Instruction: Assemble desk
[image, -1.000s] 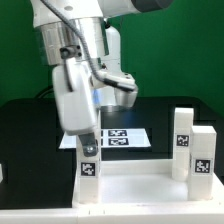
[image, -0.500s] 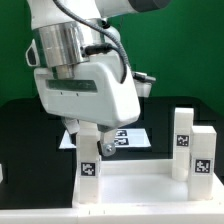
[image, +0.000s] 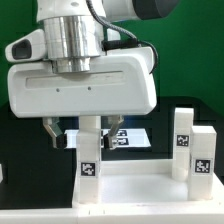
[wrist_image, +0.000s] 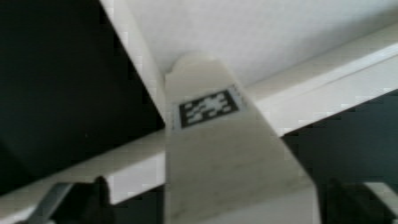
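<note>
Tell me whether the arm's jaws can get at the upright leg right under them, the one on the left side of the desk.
Probably yes. The gripper hangs directly above that leg, jaws spread, one finger on each side. Nothing lies between them; the wrist view shows the leg centred in the gap.

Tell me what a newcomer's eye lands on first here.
The gripper fills the exterior view, its body hanging broadside above the desk, jaws straddling the upright leg at the exterior view's left. Two more tagged legs stand at the right, the marker board behind.
</note>
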